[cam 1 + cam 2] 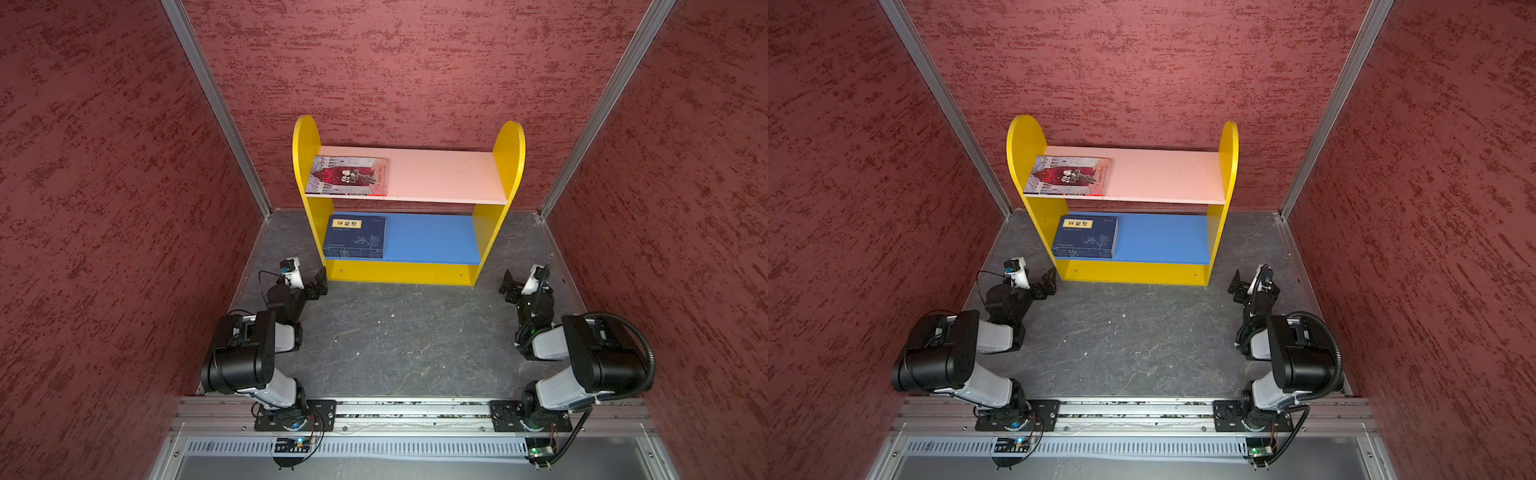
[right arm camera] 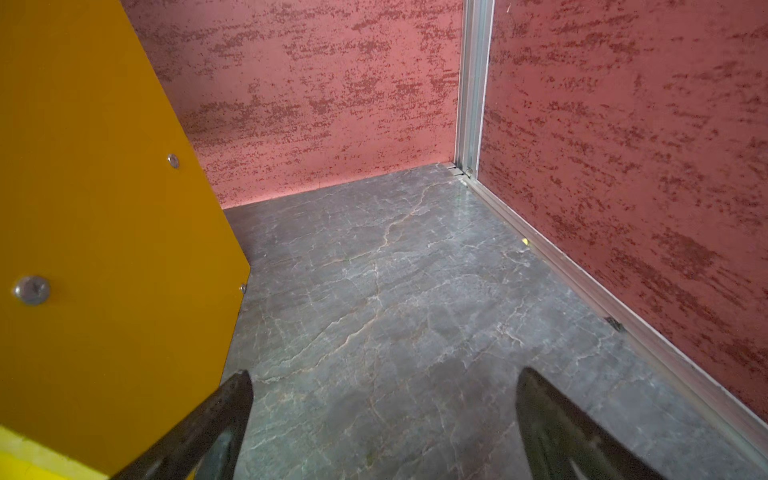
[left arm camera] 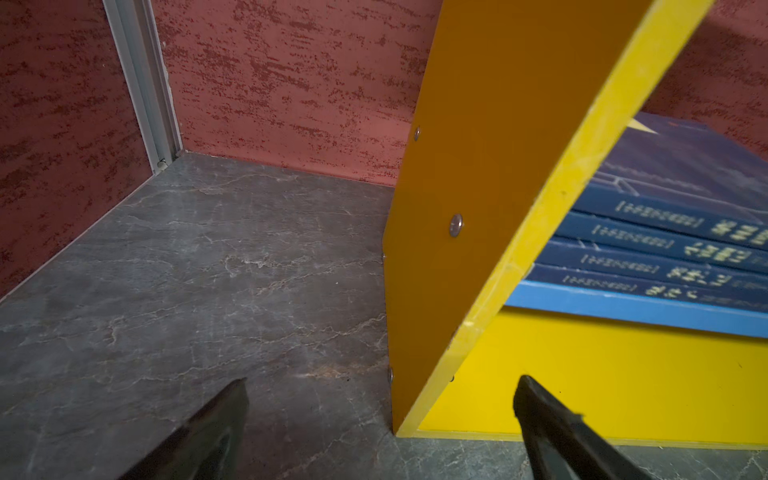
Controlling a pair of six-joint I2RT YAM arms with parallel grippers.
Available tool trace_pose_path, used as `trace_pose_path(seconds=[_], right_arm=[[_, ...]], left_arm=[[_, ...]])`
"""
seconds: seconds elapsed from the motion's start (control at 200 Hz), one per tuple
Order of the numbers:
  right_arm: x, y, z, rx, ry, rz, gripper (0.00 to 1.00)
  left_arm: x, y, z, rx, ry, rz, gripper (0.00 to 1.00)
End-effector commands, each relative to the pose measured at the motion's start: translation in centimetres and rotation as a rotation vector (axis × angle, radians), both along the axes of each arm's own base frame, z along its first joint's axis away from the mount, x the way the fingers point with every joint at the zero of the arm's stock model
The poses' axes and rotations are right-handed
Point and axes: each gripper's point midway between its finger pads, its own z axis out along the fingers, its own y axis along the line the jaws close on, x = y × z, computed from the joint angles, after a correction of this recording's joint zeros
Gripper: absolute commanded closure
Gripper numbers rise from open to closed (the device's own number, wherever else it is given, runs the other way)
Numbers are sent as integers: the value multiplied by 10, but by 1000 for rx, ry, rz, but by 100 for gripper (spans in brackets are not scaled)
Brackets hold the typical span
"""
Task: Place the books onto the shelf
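The shelf [image 1: 444,176] stands against the back wall, with yellow side panels, a pale pink upper board and a blue lower board. A pink-and-dark-red book [image 1: 347,175] lies flat at the left end of the upper board. Several navy books [image 1: 355,237] are stacked flat at the left end of the lower board; the left wrist view shows their spines [image 3: 665,232]. My left gripper [image 1: 320,282] hangs open and empty just in front of the shelf's left front corner [image 3: 478,166]. My right gripper [image 1: 510,286] is open and empty beside the shelf's right panel [image 2: 104,208].
Red textured walls [image 1: 104,166] close in the left, right and back sides, with aluminium posts [image 1: 216,104] in the back corners. The floor [image 1: 407,332] is grey marbled. Both arm bases sit on a metal rail [image 1: 415,411] at the front.
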Motion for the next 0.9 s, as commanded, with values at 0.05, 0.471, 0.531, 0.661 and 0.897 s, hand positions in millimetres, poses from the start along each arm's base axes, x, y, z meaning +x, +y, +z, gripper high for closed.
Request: trace_pose_path(seconds=[0.05, 0.471, 0.531, 0.661, 0.897], right_arm=[[10, 0, 13, -17, -28, 8, 1], [10, 0, 14, -21, -32, 9, 1], [10, 0, 14, -21, -31, 7, 1], [10, 0, 14, -21, -31, 8, 1], [10, 0, 13, -22, -26, 7, 1]], left_arm=[[10, -1, -5, 55, 56, 34, 1], [15, -9, -8, 101, 83, 30, 1], [15, -9, -8, 100, 82, 30, 1], [15, -9, -8, 101, 83, 29, 1], [15, -8, -8, 101, 84, 30, 1]])
